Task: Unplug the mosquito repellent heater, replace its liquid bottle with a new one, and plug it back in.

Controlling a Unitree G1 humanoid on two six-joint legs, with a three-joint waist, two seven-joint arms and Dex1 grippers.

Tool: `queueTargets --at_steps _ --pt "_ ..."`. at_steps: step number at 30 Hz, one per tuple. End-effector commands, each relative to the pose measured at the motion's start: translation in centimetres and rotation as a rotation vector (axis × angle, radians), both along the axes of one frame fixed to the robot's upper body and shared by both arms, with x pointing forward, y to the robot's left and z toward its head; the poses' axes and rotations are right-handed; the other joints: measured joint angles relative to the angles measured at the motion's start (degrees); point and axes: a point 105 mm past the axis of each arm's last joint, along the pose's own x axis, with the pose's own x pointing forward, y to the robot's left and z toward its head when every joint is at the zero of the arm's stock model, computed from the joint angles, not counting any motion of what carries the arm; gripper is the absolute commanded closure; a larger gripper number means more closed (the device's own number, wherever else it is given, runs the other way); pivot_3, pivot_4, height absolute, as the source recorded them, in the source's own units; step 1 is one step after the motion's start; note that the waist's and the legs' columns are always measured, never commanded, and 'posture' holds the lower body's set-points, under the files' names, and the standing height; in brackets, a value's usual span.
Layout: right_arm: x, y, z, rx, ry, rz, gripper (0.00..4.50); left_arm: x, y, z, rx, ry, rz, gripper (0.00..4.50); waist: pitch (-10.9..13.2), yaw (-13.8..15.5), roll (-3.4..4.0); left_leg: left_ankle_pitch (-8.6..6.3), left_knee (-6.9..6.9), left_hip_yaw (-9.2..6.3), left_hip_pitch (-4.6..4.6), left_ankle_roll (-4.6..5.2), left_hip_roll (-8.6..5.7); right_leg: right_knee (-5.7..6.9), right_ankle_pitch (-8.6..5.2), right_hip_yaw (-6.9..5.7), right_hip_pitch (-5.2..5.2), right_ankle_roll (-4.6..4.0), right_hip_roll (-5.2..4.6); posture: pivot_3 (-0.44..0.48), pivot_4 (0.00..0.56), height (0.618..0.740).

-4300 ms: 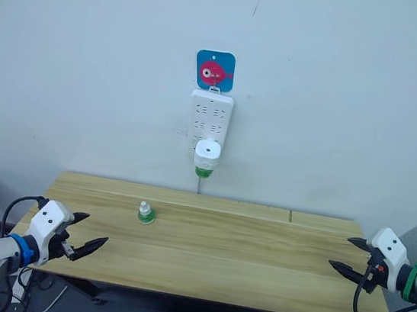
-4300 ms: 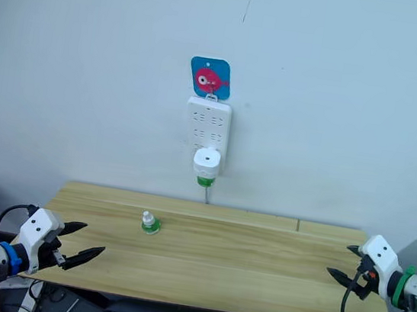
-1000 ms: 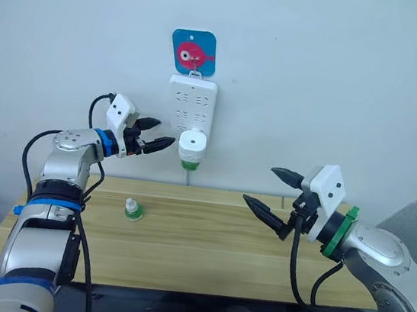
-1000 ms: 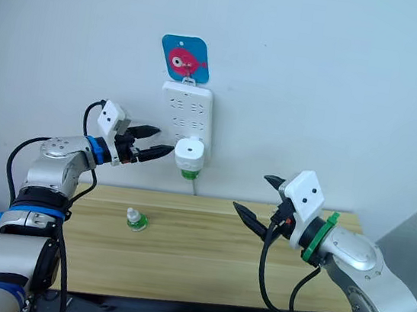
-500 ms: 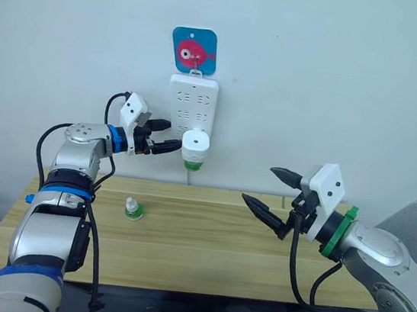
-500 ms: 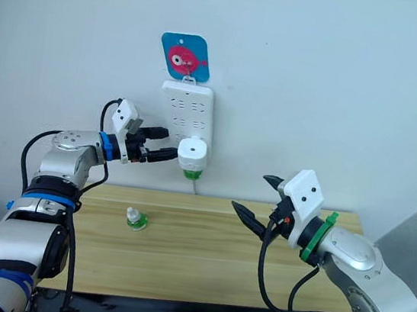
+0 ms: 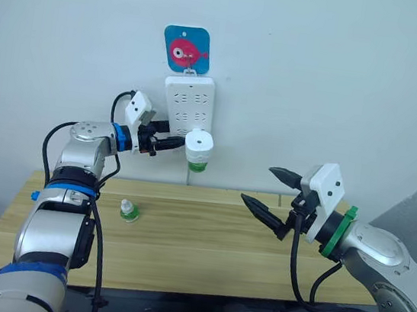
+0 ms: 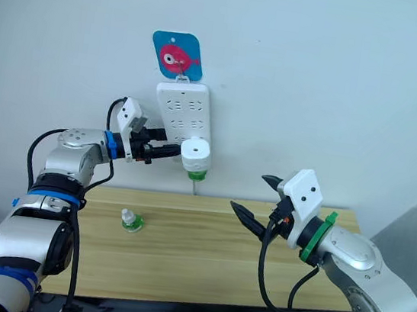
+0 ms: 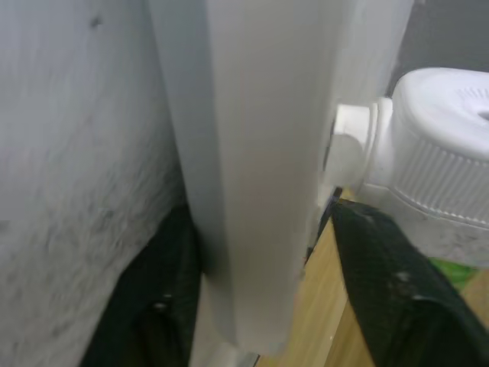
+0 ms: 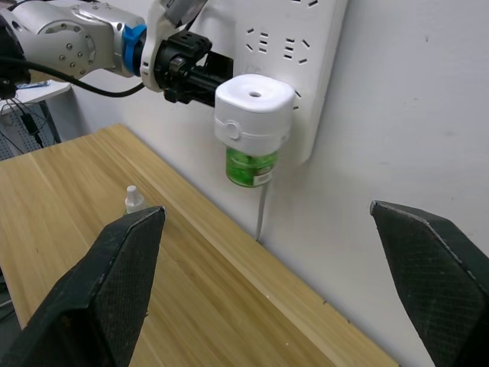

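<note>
The mosquito repellent heater (image 7: 199,142), a small white rounded unit, is plugged into the bottom of the white power strip (image 7: 188,99) on the wall. Its green liquid bottle (image 7: 197,166) hangs under it. My left gripper (image 7: 176,138) is at the strip's lower left edge, just left of the heater. In the left wrist view one finger sits behind the strip (image 9: 252,153) and the other finger (image 9: 382,283) in front, beside the heater (image 9: 443,153). A small new bottle (image 7: 128,210) stands on the wooden table (image 7: 205,236). My right gripper (image 7: 258,184) hangs open above the table's right half, holding nothing.
The strip hangs from a blue hook plate with a pink fish (image 7: 186,48). Its cord (image 7: 188,178) drops behind the table's back edge. The wall stands directly behind the table.
My left gripper has moved right to the strip's edge and its fingers have closed in around it. The right arm has moved up and inward over the table.
</note>
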Motion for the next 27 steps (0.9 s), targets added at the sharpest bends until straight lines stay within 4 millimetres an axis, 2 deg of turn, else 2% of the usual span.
queueTargets --at_steps 1,5,8,11,14,18,21,24,27 --pt "-0.6 0.5 1.4 0.022 -0.063 0.035 0.00 0.2 -0.6 1.7 -0.024 -0.048 -0.022 2.96 0.00 0.04 0.01 0.00 0.00 -0.03 -0.01 0.00 -0.01 0.01 0.00 -0.04 0.01 0.00 0.00 -0.267 0.085 0.733" --pt "-0.2 0.6 1.3 0.030 -0.062 0.025 0.00 0.1 -0.8 1.7 -0.026 -0.045 -0.034 3.16 0.00 -0.14 0.01 0.00 0.10 -0.09 0.00 0.00 -0.01 0.00 0.00 -0.08 0.08 0.00 -0.01 -0.269 0.084 0.733" --pt "1.0 1.3 1.2 0.035 -0.042 -0.001 0.00 -0.1 -0.9 1.7 -0.031 -0.040 -0.035 3.16 0.01 -0.44 0.01 0.02 0.17 -0.08 0.01 0.01 -0.01 0.01 0.00 -0.06 0.10 0.01 -0.01 -0.274 0.083 0.733" --pt "2.8 2.3 1.2 0.037 -0.043 -0.066 0.00 -0.2 -0.9 1.7 -0.038 -0.032 -0.035 3.16 0.01 -0.55 0.02 0.02 0.24 -0.09 0.00 0.01 -0.01 0.03 0.02 -0.05 0.11 0.03 -0.01 -0.274 0.085 0.733" --pt "4.3 4.3 1.6 0.080 -0.032 -0.130 0.00 -0.5 -1.1 1.5 -0.039 -0.028 -0.037 3.16 0.02 -0.65 0.03 0.02 0.22 -0.13 -0.02 0.02 0.00 0.05 0.02 -0.07 0.09 0.03 -0.01 -0.272 0.087 0.733" --pt "5.3 6.9 1.1 0.069 0.010 -0.155 0.00 -0.7 -1.1 1.3 -0.035 -0.023 -0.035 3.16 0.03 -0.56 0.04 0.02 0.19 -0.37 -0.12 0.01 -0.02 0.10 0.03 -0.31 0.05 0.00 -0.03 -0.263 0.087 0.733" --pt "5.6 7.7 0.9 0.059 0.033 -0.159 0.00 -0.7 -1.1 1.2 -0.034 -0.021 -0.032 3.16 0.03 -0.51 0.05 0.02 0.19 -0.63 -0.21 0.00 -0.05 0.10 0.15 -0.62 0.06 -0.23 -0.10 -0.263 0.087 0.733" --pt "7.0 8.8 1.4 0.090 0.058 -0.211 0.00 -0.7 -1.2 1.2 -0.030 -0.025 -0.033 3.16 0.08 -0.69 0.13 0.03 0.20 -0.84 -0.28 0.00 -0.09 0.12 0.15 -0.85 0.07 -0.27 -0.11 -0.256 0.084 0.733" --pt "7.7 9.5 1.6 0.092 0.049 -0.227 0.00 -0.7 -1.3 1.2 -0.029 -0.025 -0.032 3.16 0.09 -0.68 0.15 0.08 0.20 -1.02 -0.27 -0.06 -0.12 0.28 0.15 -1.00 0.06 -0.28 -0.10 -0.254 0.081 0.733"
